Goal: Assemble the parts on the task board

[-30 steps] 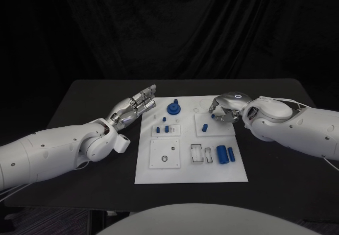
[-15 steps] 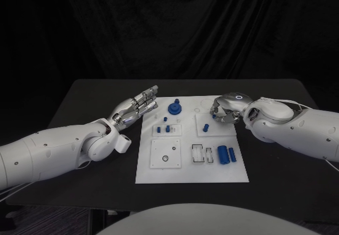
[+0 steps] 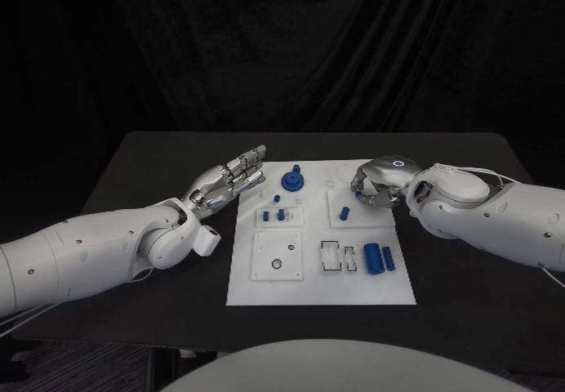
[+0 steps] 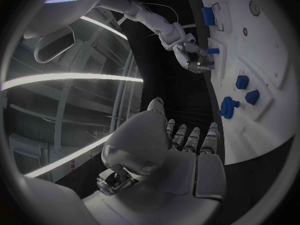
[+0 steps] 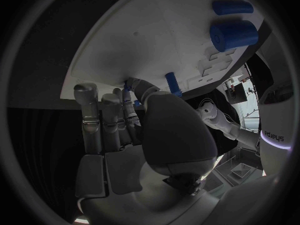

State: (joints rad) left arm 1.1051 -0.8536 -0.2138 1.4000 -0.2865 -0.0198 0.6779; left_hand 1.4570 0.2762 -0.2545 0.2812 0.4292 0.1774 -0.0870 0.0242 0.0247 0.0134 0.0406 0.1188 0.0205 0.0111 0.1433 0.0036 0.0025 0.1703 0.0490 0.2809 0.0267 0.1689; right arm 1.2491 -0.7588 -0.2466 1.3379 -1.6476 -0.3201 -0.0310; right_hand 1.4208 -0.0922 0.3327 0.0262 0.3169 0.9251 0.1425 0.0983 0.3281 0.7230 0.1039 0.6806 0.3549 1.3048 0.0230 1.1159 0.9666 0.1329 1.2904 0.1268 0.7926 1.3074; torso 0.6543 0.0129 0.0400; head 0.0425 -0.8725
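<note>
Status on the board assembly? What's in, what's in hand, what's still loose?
Early, it looks. Seemingly seated: the blue knob and small pegs standing on the board. In hand: the right hand pinches a small blue piece at the board's far right corner, beside an upright peg. The left hand hovers, fingers apart, holding nothing. Left: two blue cylinders lying loose; the white slot frames beside them look unfilled.
</note>
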